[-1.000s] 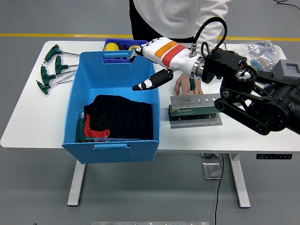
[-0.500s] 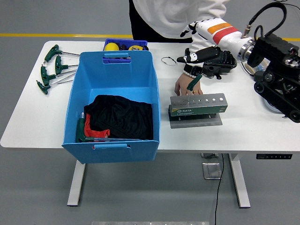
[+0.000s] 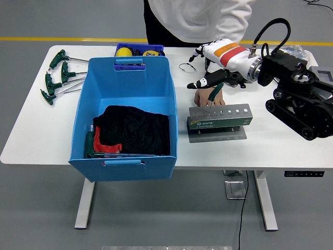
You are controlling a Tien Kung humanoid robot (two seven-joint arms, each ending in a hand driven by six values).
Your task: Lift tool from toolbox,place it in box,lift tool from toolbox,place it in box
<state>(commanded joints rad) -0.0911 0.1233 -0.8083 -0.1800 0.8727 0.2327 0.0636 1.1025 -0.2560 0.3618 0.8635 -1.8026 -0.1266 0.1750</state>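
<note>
From my remote seat, the white table [image 3: 270,151] fills the view, and I take the blue box [image 3: 125,117] standing on its left half as my landmark. Inside the box, toward its near end, lies a black cloth [image 3: 136,129] over something red, with a green-handled tool [image 3: 88,145] against the box's left wall. My right arm [image 3: 299,101] comes in from well to the right of the box, its white-and-orange hand [image 3: 218,65] hovering right of the box's far corner; the fingers are loosely spread and I see nothing gripped in them. A person in a white top [image 3: 200,18] stands beyond the box at the table's far side, one hand [image 3: 209,97] resting on the table under my hand, behind a green-handled tool [image 3: 215,90] standing in the toolbox. Just right of the box sits the toolbox [image 3: 219,121], a grey holder with a row of holes and a green front. Left of the box lie four green T-handle wrenches [image 3: 57,75]. Behind the box sits a small blue tray [image 3: 138,49] with a yellow object.
</note>
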